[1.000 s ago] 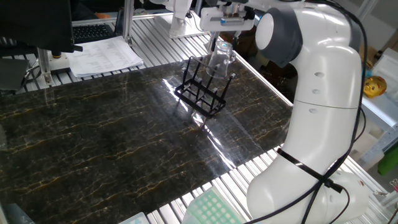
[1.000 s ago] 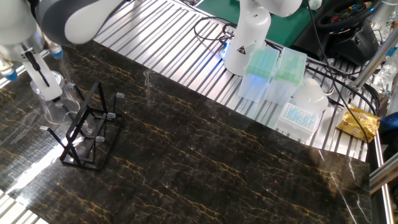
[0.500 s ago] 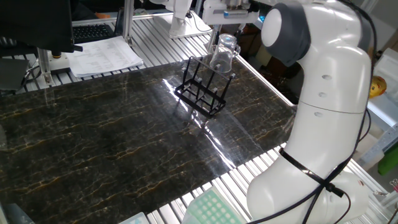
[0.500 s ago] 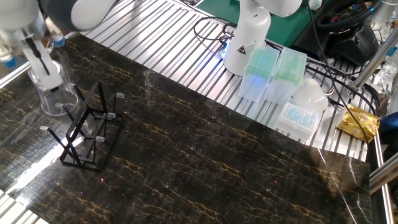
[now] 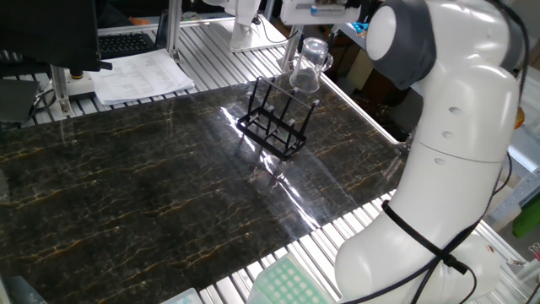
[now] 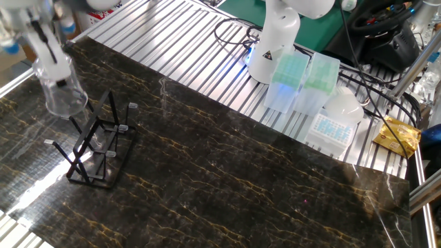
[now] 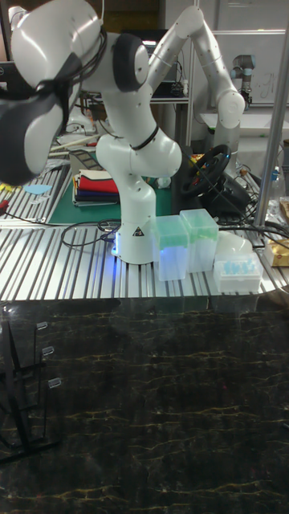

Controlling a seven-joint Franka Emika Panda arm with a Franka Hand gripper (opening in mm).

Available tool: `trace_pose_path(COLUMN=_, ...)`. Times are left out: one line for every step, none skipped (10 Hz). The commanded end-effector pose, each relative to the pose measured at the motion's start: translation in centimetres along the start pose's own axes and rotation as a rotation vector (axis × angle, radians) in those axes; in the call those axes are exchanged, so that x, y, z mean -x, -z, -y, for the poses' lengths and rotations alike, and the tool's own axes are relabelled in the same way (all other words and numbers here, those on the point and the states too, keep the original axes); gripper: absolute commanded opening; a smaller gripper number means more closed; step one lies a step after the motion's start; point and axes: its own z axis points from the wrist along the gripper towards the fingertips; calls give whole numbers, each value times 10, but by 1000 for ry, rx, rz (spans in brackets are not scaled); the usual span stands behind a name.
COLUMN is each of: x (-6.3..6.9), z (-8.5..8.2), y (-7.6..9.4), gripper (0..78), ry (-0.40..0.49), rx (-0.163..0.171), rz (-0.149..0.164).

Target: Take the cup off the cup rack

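1. The cup [image 5: 308, 65] is in the air, inverted with its wide mouth downward, just above the top of the cup rack [image 5: 274, 127] and clear of the pegs; in the other fixed view the cup [image 6: 60, 89] hangs over the rack's far end.
2. The gripper [image 6: 45, 47] holds the cup from above, one finger [image 6: 43, 41] running down outside the glass wall; the fingers are wide apart around the cup.
3. The cup rack [image 6: 95, 141] stands upright on the dark marbled worktop [image 5: 152, 194], near one long edge and toward a corner, with no cup on any peg. In the tall fixed view only part of the rack [image 7: 24, 385] shows, at the left edge of the picture.
4. The white arm [image 5: 456, 127] rises from its base beyond the worktop's edge and reaches over the rack.
5. Beside the worktop, on the ribbed metal surface, stand green pipette-tip boxes [image 6: 293, 79] and a white box of tubes [image 6: 331, 127], next to the base of the same white arm [image 6: 272, 41].
6. A stack of papers [image 5: 139, 76] lies beyond the far edge of the worktop.
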Motion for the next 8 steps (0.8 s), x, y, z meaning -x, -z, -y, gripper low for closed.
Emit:
trace_pose_path(x=-30, z=-8, y=36, gripper=12, ry=-39, rx=15, rz=-9)
trace_pose_path(x=-37, z=-12, y=40, gripper=12, ry=-41, rx=26, rz=-16)
trace_pose_path(x=-43, z=-15, y=44, gripper=12, ry=-37, rx=33, rz=-21)
trace_pose_path(x=-48, z=-17, y=47, gripper=12, ry=-32, rx=52, rz=-34)
trace_pose_path(x=-50, z=-19, y=49, gripper=12, ry=-31, rx=76, rz=-47)
trace_pose_path(x=-52, z=-20, y=50, gripper=12, ry=-28, rx=87, rz=-54)
trace_pose_path(x=-52, z=-22, y=50, gripper=12, ry=-27, rx=91, rz=-57)
trace_pose_path(x=-53, z=-24, y=49, gripper=12, ry=-30, rx=91, rz=-58)
